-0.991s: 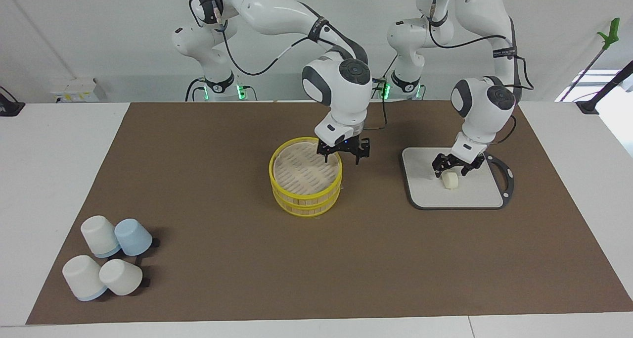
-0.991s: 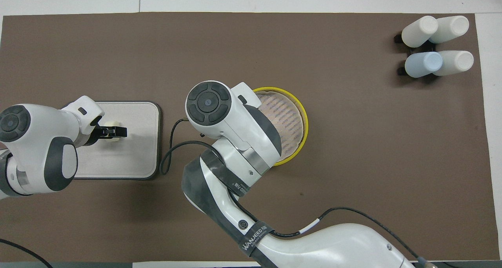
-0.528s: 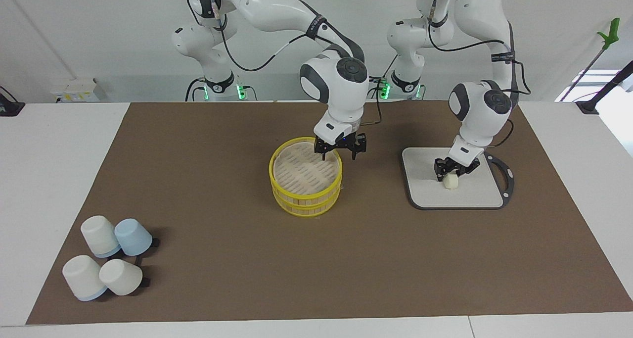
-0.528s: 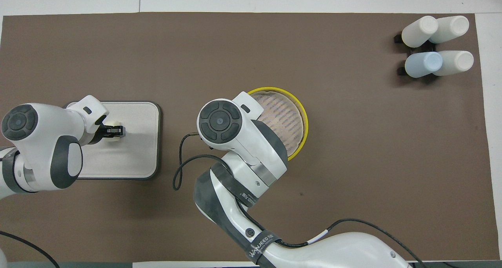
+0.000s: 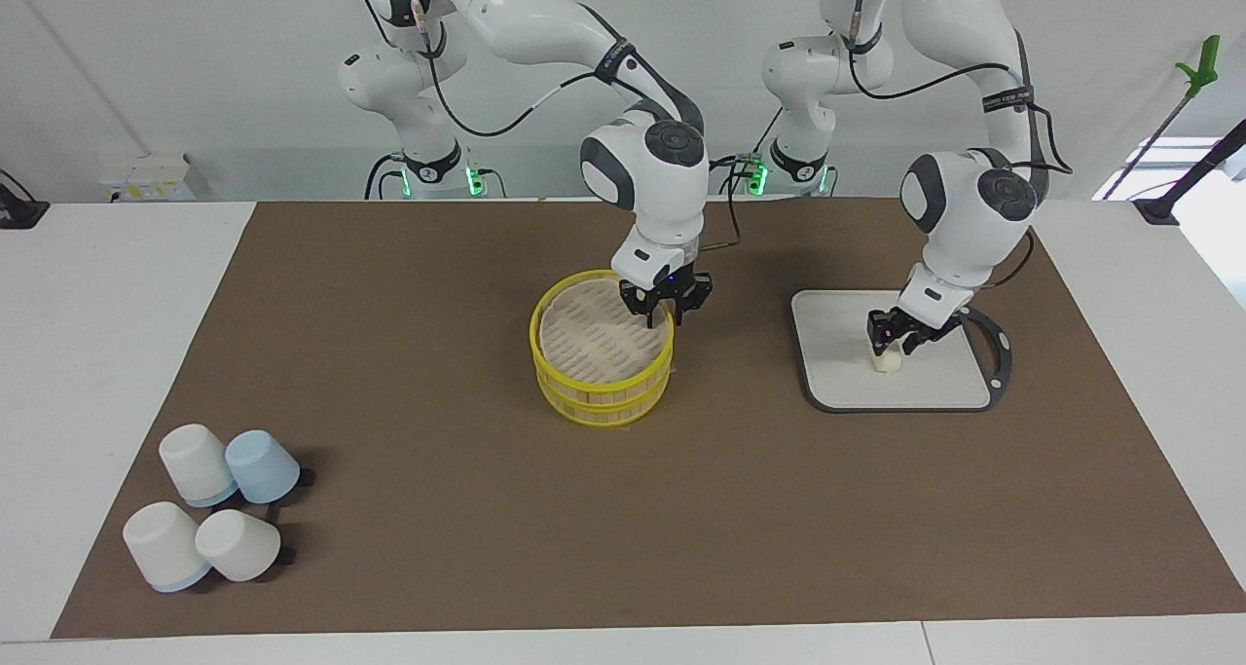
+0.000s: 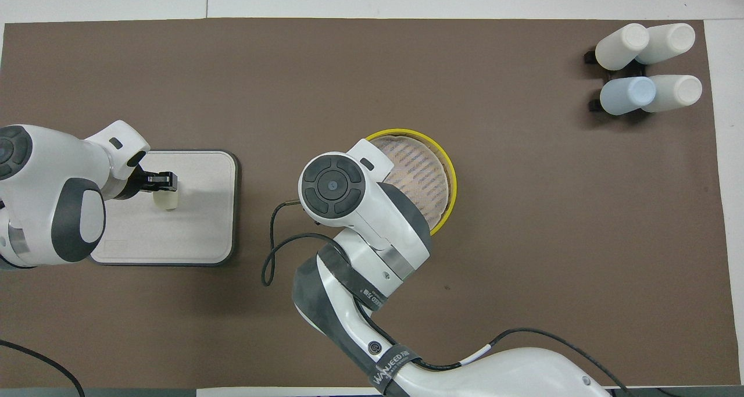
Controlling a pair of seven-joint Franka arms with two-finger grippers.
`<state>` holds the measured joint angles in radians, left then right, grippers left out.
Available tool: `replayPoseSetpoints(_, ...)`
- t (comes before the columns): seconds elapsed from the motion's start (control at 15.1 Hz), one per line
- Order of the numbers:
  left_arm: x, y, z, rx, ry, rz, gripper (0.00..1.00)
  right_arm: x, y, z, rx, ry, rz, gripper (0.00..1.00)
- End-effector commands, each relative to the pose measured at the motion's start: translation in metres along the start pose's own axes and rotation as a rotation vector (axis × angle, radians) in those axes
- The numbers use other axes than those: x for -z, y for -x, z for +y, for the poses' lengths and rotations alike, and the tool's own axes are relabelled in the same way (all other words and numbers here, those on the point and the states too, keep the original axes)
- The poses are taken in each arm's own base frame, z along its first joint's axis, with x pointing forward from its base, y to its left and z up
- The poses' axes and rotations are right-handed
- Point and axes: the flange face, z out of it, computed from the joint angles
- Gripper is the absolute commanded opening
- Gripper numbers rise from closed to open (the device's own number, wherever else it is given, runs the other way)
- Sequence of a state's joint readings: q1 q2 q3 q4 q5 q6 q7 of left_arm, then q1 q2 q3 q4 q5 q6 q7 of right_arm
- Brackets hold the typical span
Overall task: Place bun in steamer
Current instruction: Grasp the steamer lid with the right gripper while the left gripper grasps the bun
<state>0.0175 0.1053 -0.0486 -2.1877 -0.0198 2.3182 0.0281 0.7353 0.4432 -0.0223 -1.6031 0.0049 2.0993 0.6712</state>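
1. Not yet gripping the bun (image 5: 884, 358), my left gripper (image 5: 897, 335) has its fingers open around the top of it; the bun sits on the grey board (image 5: 837, 378), toward the left arm's end of the table, not yet lifted.
2. My right gripper (image 5: 666, 302) sits at the steamer (image 5: 603, 361) rim nearest the robots, mid-table, fingers spread around the lid (image 5: 604, 342) edge, nothing held that I can see.
3. Risk: the lid is on, so carrying the bun over now means dropping it on the lid, not inside.
4. Risk: soft dough held at the tip may slip or squash in transit.
5. Risk: both arms meeting at the steamer could collide.
6. The cups (image 5: 212, 514) at the corner by the right arm's end are out of the way.
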Motion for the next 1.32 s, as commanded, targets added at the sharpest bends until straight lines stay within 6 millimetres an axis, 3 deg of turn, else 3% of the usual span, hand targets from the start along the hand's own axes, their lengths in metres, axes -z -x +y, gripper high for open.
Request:
replayPoseSetpoints(0.0, -0.021, 0.012, -0.004, 0.006, -0.006, 0.038, 0.62, 0.003, 0.005, 0.008, 0.021, 0.006, 0.004, 0.45)
replayPoseSetpoints(0.07, -0.022, 0.013, -0.002, 0.006, -0.006, 0.039, 0.62, 0.003, 0.005, 0.008, 0.021, 0.006, 0.004, 0.43)
replayPoseSetpoints(0.13, -0.023, 0.013, -0.001, 0.011, -0.005, 0.038, 0.51, 0.003, 0.005, 0.008, 0.023, 0.006, 0.004, 0.42)
replayPoseSetpoints(0.2, -0.024, 0.013, 0.000, 0.008, -0.005, 0.035, 0.29, 0.002, 0.006, 0.008, 0.021, 0.006, 0.004, 0.41)
replayPoseSetpoints(0.26, -0.021, 0.011, -0.001, 0.009, -0.005, 0.035, 0.14, 0.001, 0.006, 0.009, 0.023, 0.008, 0.002, 0.39)
replayPoseSetpoints(0.33, -0.019, 0.010, -0.002, 0.011, -0.005, 0.029, 0.11, 0.001, 0.006, 0.009, 0.023, 0.008, 0.002, 0.35)
replayPoseSetpoints(0.46, -0.007, -0.001, -0.001, 0.007, -0.004, -0.001, 0.11, 0.001, 0.006, 0.009, 0.034, 0.009, 0.000, 0.04)
replayPoseSetpoints(0.53, 0.000, -0.005, 0.000, 0.007, -0.003, -0.013, 0.11, 0.001, 0.005, 0.010, 0.047, 0.011, -0.002, 0.00)
replayPoseSetpoints(0.66, 0.017, -0.012, 0.002, 0.005, -0.002, -0.033, 0.11, 0.001, 0.005, 0.010, 0.047, 0.010, -0.003, 0.00)
replayPoseSetpoints(0.86, 0.063, -0.030, 0.013, 0.020, 0.032, -0.065, 0.11, 0.007, 0.002, 0.012, 0.044, 0.022, -0.015, 0.00)
replayPoseSetpoints(1.06, 0.112, -0.041, 0.061, 0.116, 0.041, -0.079, 0.11, 0.044, -0.021, 0.022, 0.025, 0.041, -0.040, 0.00)
replayPoseSetpoints(1.25, 0.142, -0.043, 0.114, 0.189, 0.039, -0.065, 0.11, 0.068, -0.050, 0.058, -0.025, 0.038, -0.037, 0.00)
